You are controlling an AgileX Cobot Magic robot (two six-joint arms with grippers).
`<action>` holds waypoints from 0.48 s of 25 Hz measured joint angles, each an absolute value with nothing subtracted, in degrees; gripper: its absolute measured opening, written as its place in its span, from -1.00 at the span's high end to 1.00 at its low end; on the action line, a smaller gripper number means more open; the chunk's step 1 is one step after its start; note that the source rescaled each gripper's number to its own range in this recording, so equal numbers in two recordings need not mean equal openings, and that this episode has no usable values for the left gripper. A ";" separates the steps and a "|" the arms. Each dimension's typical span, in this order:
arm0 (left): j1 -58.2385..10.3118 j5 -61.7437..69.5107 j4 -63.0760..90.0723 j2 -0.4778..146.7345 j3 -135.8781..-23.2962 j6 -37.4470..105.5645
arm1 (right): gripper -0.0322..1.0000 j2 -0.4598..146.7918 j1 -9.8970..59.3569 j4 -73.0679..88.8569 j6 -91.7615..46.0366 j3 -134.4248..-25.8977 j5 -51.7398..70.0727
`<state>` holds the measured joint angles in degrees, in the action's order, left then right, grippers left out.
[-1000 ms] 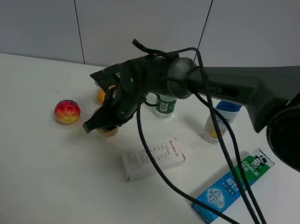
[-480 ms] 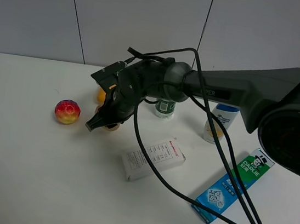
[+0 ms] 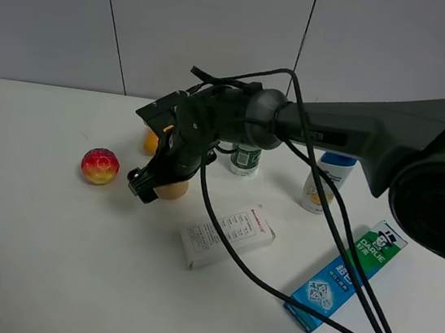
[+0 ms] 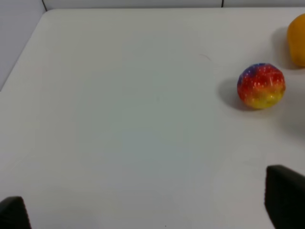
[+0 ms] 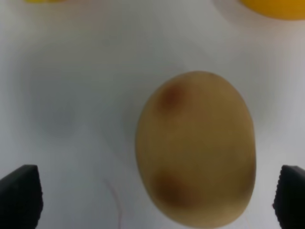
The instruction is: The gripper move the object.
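Note:
The tan potato (image 3: 174,188) lies on the white table (image 3: 46,258), just right of the red-yellow ball (image 3: 99,166). My right gripper (image 3: 152,188) reaches across from the right and hangs low over the potato's left side, open. In the right wrist view the potato (image 5: 195,148) lies between the two black fingertips (image 5: 19,195), which stand apart from it. My left gripper (image 4: 147,210) is open and empty over bare table; it does not show in the exterior view.
The orange-yellow mango (image 3: 151,141) lies behind the gripper, mostly hidden; it also shows in the left wrist view (image 4: 298,40), beside the ball (image 4: 261,86). A white box (image 3: 227,237), a blue box (image 3: 346,275), a green bottle (image 3: 245,158) and a white-blue bottle (image 3: 323,184) lie to the right.
My right gripper has shifted slightly and tilted down closer over the potato, which now shows more fully. The ball and the boxes have not moved.

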<state>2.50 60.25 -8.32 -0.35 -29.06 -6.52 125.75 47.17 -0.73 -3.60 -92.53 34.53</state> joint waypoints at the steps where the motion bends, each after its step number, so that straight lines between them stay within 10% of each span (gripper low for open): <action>1: 2.50 60.25 -8.32 -0.35 -29.06 -6.52 | -0.99 124.77 47.17 0.00 -3.60 -92.53 35.16; 12: 2.50 60.25 -8.32 -0.35 -29.06 -6.45 | -0.99 102.88 47.17 2.16 -3.47 -92.53 50.67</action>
